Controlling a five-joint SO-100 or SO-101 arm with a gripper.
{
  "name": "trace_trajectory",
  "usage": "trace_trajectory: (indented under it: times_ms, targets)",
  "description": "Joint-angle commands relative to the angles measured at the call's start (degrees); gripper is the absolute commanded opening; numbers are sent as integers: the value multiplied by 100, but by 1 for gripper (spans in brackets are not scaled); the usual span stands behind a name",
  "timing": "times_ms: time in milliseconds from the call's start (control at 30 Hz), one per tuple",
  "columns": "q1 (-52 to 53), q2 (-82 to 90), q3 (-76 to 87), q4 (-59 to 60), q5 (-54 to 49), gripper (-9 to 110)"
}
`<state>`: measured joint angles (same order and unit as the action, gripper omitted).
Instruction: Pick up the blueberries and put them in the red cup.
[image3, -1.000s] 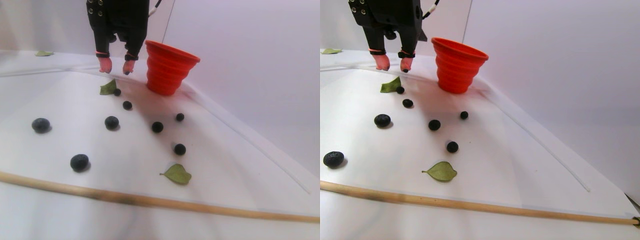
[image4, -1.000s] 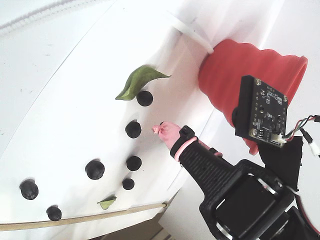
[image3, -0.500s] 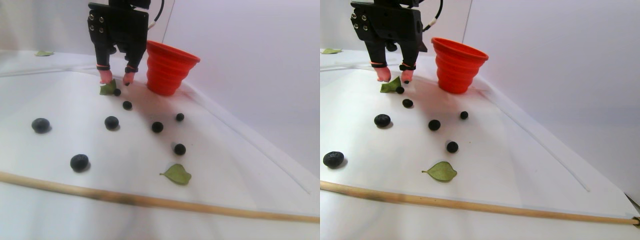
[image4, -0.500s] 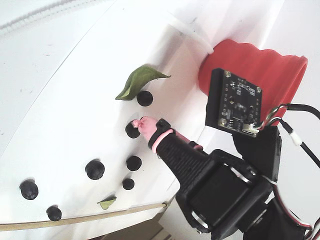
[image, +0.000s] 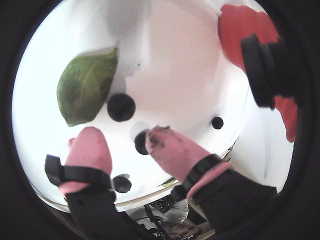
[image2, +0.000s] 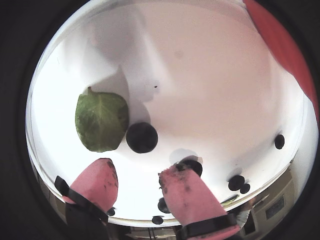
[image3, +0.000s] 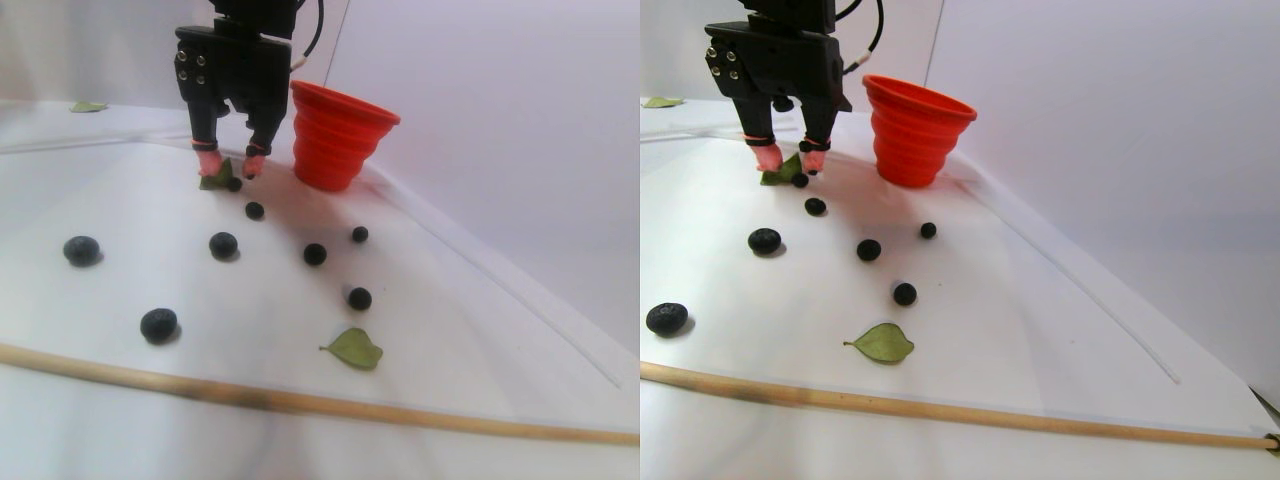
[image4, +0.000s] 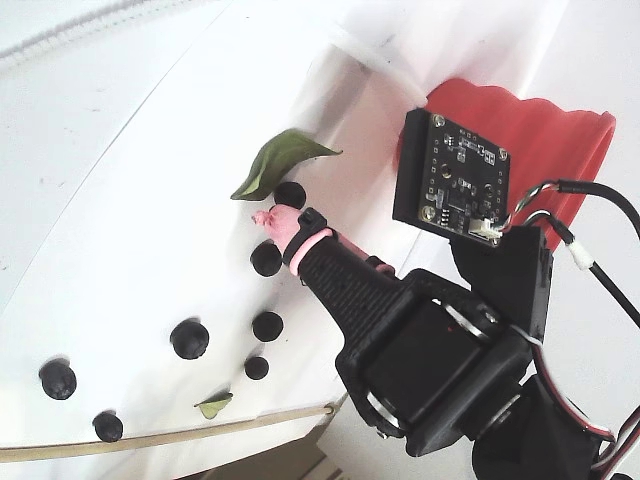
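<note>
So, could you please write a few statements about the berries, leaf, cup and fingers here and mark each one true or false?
1. The gripper is open, with nothing held between its pink fingers. True.
2. The red cup lies tipped on its side. False: it stands upright, rim up, on the white surface.
3. A green leaf lies right beside the blueberry just ahead of the fingers. True.
4. All the blueberries are already in the cup. False: several still lie loose on the white surface.
5. The wooden stick lies between the cup and the gripper. False: it runs along the near edge in the stereo pair view, far from both.
</note>
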<state>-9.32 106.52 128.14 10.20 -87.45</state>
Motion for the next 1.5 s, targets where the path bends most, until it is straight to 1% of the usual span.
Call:
trace_trajectory:
  times_ms: [0, 1033, 1467]
  targets:
    - [0, 70, -299, -70, 53, 16]
    - [299, -413, -519, -237, -193, 16]
    - [158, -598, -439, -501, 158, 16]
